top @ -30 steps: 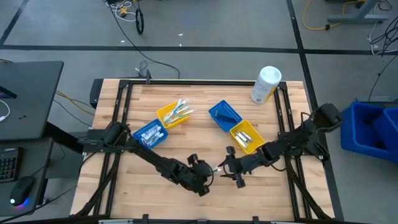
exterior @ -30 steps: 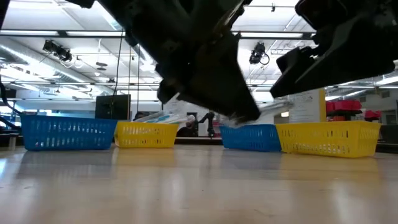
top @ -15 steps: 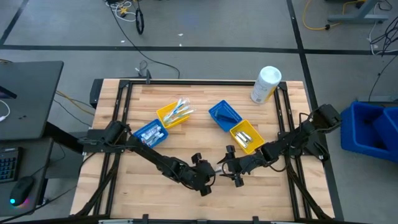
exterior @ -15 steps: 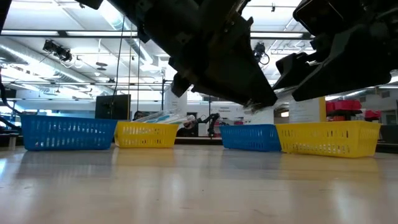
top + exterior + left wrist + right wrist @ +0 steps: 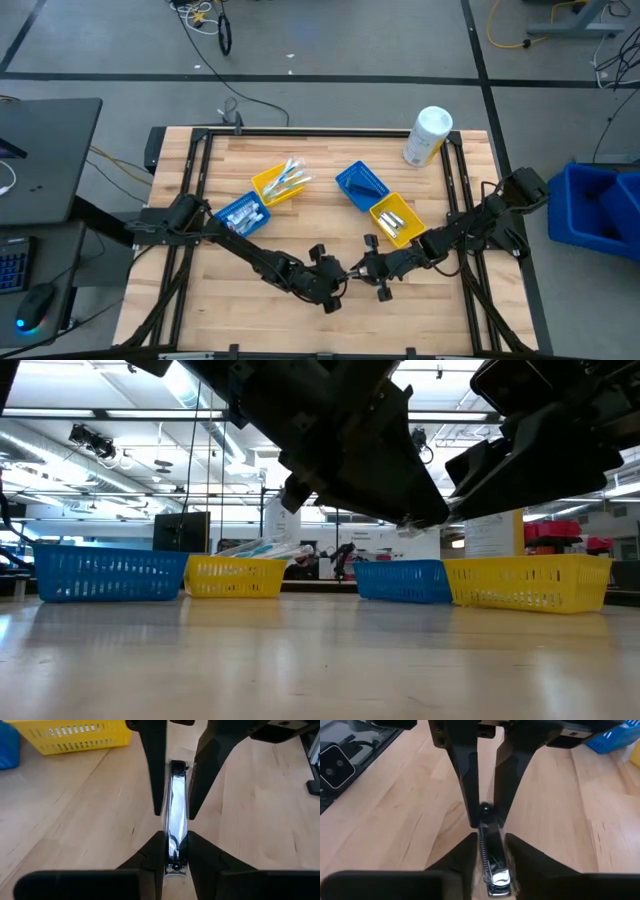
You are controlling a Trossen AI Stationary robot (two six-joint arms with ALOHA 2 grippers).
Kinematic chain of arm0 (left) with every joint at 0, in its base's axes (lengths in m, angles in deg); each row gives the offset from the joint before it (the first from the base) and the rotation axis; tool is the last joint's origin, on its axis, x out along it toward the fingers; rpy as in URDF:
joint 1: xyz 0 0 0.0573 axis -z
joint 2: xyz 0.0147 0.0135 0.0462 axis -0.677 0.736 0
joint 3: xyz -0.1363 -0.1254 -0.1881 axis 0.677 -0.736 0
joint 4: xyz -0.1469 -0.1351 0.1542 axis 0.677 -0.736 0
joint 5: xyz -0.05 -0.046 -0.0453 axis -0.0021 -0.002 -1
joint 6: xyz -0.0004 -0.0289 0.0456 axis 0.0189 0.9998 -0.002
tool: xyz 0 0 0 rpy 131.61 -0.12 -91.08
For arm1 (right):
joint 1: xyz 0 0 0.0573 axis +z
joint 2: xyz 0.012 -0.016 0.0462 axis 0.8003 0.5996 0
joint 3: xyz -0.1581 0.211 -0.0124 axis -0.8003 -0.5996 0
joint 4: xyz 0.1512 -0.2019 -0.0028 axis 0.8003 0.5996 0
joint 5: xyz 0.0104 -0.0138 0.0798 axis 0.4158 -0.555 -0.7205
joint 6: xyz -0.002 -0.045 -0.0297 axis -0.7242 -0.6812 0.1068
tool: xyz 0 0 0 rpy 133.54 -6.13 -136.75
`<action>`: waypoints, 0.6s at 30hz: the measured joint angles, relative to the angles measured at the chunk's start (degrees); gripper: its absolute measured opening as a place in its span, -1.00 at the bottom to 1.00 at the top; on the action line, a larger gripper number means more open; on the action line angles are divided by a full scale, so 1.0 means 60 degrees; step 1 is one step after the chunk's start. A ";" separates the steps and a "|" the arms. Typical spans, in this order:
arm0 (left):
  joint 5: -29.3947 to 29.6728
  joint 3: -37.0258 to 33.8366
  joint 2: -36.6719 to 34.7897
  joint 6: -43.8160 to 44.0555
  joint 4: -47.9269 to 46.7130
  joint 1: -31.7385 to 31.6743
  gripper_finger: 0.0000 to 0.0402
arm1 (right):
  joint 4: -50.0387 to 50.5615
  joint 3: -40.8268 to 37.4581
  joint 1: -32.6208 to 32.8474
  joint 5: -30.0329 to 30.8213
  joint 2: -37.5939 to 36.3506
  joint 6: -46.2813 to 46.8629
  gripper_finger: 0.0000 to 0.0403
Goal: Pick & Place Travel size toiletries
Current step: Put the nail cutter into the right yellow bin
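Observation:
A small shiny metal clipper in a clear wrap (image 5: 175,825) hangs above the table's near middle, between my two grippers. My left gripper (image 5: 338,277) comes from the left and is shut on one end. My right gripper (image 5: 362,270) comes from the right and is closing on the other end (image 5: 492,862). The other toiletries lie in bins farther back: toothbrushes in a yellow bin (image 5: 280,183) and small tubes in a blue bin (image 5: 242,213). My left gripper pinches the clipper's near end (image 5: 175,862) between its two fingers, which lie along the clipper and slant downward from the table's left. The clipper is lifted clear of the table, about level. My right gripper is closing on the opposite end (image 5: 492,870) with its two fingers, slanting downward from the table's right, along the clipper. The left fingers (image 5: 470,795) stand just beyond its own.
A blue bin (image 5: 360,183) and a yellow bin (image 5: 397,220) with small items stand right of centre. A large white container (image 5: 428,135) stands at the far right corner. Bare wood lies below the grippers and along the near edge (image 5: 330,330).
My left gripper has moved a little toward my right gripper, bringing the clipper's free end between the right fingers. My right gripper has stayed in place and is closing on that end.

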 joint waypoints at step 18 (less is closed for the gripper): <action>0.0448 -0.0002 -0.0015 0.0142 0.0048 -0.0142 -0.30 | 0.0903 0.0000 0.0000 0.0086 -0.0004 0.1488 -0.70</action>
